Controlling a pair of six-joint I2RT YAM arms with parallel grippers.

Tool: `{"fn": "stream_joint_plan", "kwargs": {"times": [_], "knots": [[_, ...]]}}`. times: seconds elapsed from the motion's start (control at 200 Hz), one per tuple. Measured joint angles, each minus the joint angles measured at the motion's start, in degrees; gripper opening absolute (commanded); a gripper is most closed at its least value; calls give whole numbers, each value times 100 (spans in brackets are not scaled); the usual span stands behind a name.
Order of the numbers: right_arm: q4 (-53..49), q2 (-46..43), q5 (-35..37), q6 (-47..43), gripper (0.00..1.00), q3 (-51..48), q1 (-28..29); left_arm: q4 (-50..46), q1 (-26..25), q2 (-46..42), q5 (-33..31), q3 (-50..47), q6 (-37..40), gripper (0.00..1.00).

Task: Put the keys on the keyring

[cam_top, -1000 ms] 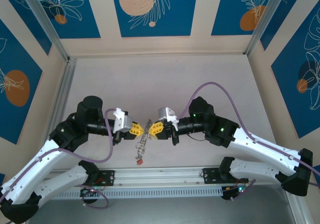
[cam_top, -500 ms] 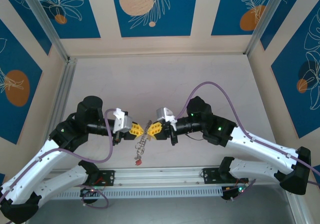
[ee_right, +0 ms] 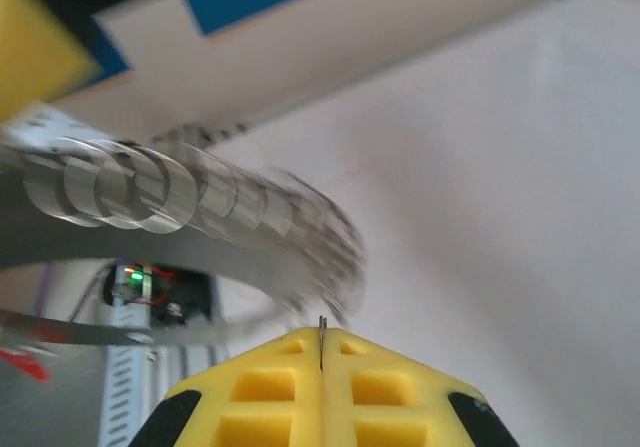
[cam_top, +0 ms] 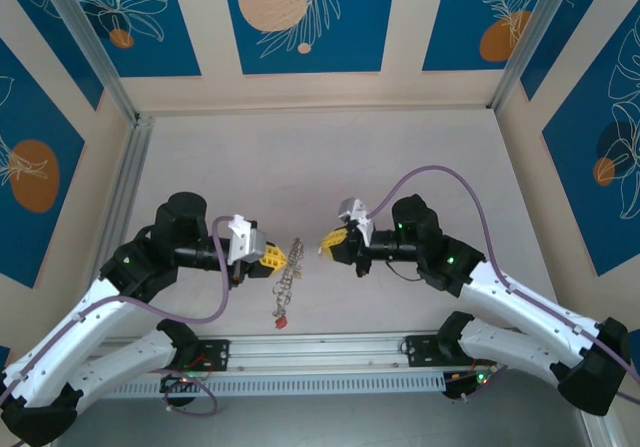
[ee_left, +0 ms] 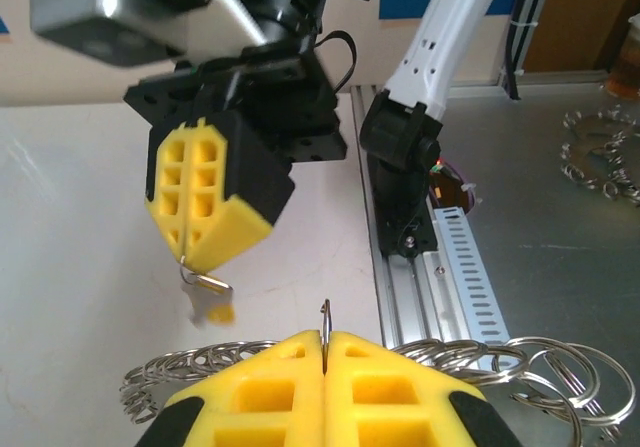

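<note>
My left gripper [cam_top: 284, 259] [ee_left: 325, 339] is shut on the thin wire of the keyring [ee_left: 325, 315], which pokes up edge-on between the yellow pads. A bunch of silvery rings [cam_top: 288, 279] [ee_left: 190, 367] hangs from it, fanned to both sides in the left wrist view, with a red tag [cam_top: 282, 320] at the low end. To the right, apart from it, my right gripper [cam_top: 325, 242] [ee_left: 195, 262] [ee_right: 321, 339] is shut on one small key [ee_left: 210, 300] with a yellow head, which dangles below its pads. The bunch [ee_right: 200, 202] is blurred in the right wrist view.
An aluminium rail [cam_top: 320, 352] [ee_left: 440, 257] runs along the near table edge, with the right arm's base [ee_left: 400, 167] on it. Loose metal rings [ee_left: 600, 152] lie on the grey surface beyond the rail. Frame posts [cam_top: 90, 47] stand at the back corners.
My right gripper has drawn back to the right, away from the left gripper, opening a gap between them. The left gripper and hanging bunch have stayed put.
</note>
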Motion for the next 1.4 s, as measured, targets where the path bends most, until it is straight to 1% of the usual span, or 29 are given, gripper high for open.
{"fn": "stream_joint_plan", "kwargs": {"times": [0.055,0.105,0.285,0.385,0.515,0.595,0.7,0.77,0.915,1.05,1.11,1.25,1.401], "knots": [[-264,170,155,308,0,-122,-256,24,0,-48,-68,-76,-44,0],[-507,398,334,542,0,-175,-376,59,0,-98,-127,-146,-92,0],[-1484,1189,866,1335,0,-306,-391,153,0,-232,-302,-251,-184,0],[-1923,1762,1222,1648,0,-282,-243,205,0,-262,-345,-267,-186,0],[-2422,2577,1615,1902,0,4,160,236,4,-306,-411,-326,-186,0],[-2524,3003,1801,1967,0,295,341,236,13,-313,-411,-341,-186,0],[-2535,3338,1971,1971,0,487,446,243,57,-313,-404,-345,-186,0],[-2535,3453,2020,1987,1,525,450,256,81,-308,-396,-350,-186,0],[-2533,3670,2061,2013,15,673,455,280,203,-299,-310,-369,-190,0],[-2492,3659,2083,2028,23,706,455,319,306,-297,-232,-415,-238,0],[-2470,3622,2081,2055,28,704,455,321,337,-291,-199,-422,-275,0],[-2315,3370,2079,2120,31,597,455,374,385,-229,-105,-426,-299,0],[-2039,2732,2081,2262,37,125,507,448,431,-223,-20,-435,-341,0]]}}
